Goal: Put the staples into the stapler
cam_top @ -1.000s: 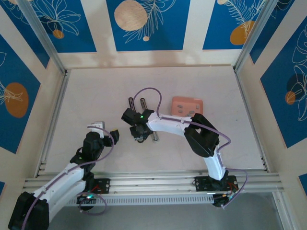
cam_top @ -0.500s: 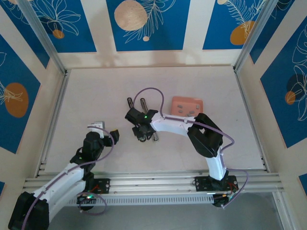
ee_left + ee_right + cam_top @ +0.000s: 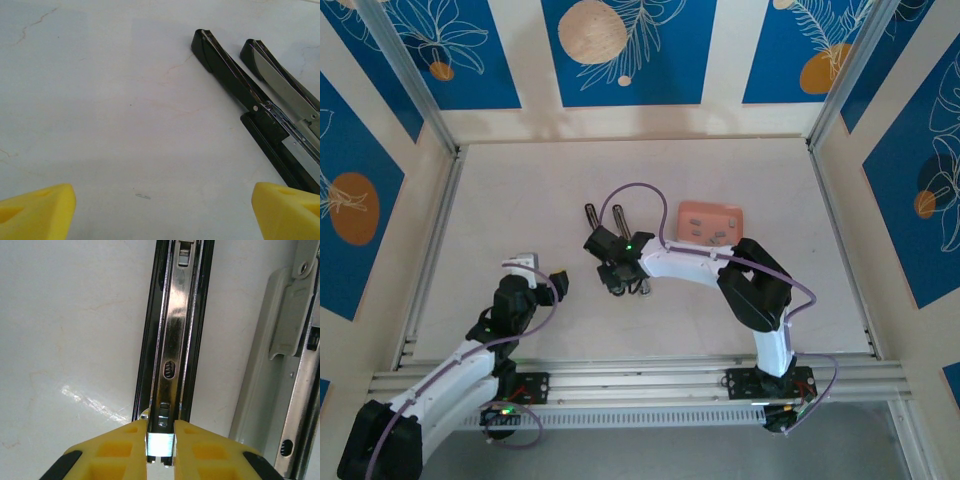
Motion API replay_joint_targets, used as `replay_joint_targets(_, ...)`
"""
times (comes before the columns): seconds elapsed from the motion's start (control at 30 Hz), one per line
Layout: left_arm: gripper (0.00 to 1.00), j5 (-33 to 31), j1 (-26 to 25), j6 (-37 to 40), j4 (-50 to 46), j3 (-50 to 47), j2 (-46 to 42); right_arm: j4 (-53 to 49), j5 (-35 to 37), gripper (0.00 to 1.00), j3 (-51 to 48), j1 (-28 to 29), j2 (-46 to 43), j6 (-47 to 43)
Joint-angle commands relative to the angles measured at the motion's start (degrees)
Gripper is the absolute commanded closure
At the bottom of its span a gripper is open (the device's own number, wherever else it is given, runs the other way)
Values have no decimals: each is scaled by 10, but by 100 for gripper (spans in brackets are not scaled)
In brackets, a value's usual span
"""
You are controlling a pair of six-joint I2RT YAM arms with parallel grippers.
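Yellow-tipped L gripper (image 3: 161, 210) sits at 8 o'clock on the table (image 3: 520, 200), fingers (image 3: 35, 210) wide apart, nothing between them. Two staplers lie near table centre, at 1 o'clock from the L gripper, side by side. R gripper (image 3: 160, 437) hangs over one stapler's metal rail (image 3: 175, 340), fingers clamped on a small silvery staple strip (image 3: 160, 446) at the rail's near end. Pink tray (image 3: 710, 212) lies at 2 o'clock from the staplers, w/ more staples (image 3: 720, 236) inside.
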Motion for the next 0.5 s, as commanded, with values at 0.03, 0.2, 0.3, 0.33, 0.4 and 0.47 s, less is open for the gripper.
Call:
replay_joint_targets(0.03, 9, 0, 8, 6, 3, -1, -7, -10, 17, 82, -17, 1, 14, 11)
replay_joint_targets(0.2, 9, 1, 8, 6, 8, -1, -5, -8, 15, 76, -14, 3, 12, 13)
replay_joint_targets(0.3, 9, 1, 8, 5, 9, 0, -4, -4, 13, 75, -7, 3, 12, 11)
replay_joint_targets(0.33, 9, 1, 8, 6, 8, 1, -4, -4, 12, 74, -5, 3, 11, 11)
replay_joint_targets(0.4, 9, 2, 8, 6, 7, 0, -6, -4, 12, 73, -2, 4, 11, 10)
replay_joint_targets(0.47, 9, 1, 8, 6, 5, 0, -5, -4, 11, 73, 1, 4, 9, 8)
